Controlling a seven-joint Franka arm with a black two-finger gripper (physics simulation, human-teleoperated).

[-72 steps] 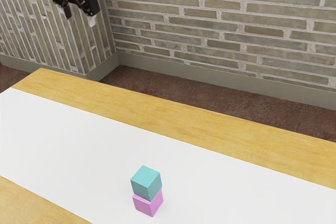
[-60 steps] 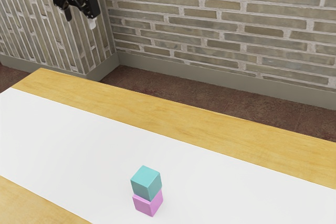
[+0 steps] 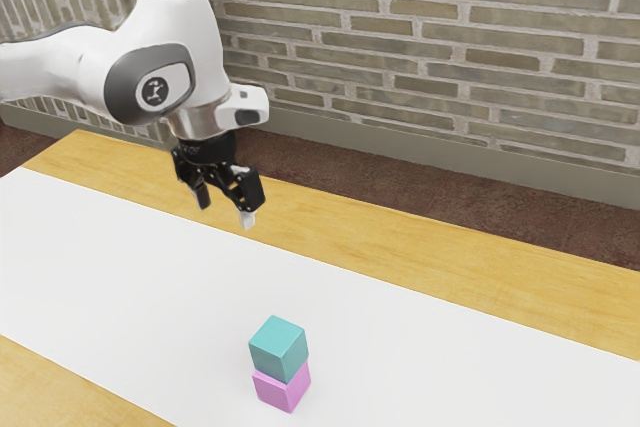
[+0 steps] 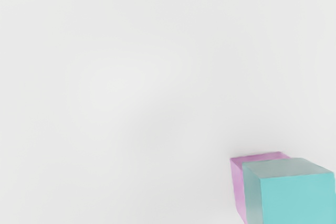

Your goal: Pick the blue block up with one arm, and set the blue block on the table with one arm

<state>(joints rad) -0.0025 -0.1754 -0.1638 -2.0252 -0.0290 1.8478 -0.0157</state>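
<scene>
Two blocks make one stack: the blue block [image 3: 278,349] sits on the pink block [image 3: 281,390]. My gripper [image 3: 225,213] hangs higher, away from them, with its fingers apart.

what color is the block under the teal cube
The lower cube is pinkish purple, clearest in the exterior view.

The blue block [image 3: 278,349] hides the top of the pink block [image 3: 278,392]; the wrist view's lower edge cuts off both. The exterior view's left edge cuts off the arm [image 3: 50,72], table [image 3: 340,235] and mat [image 3: 150,287].
</scene>
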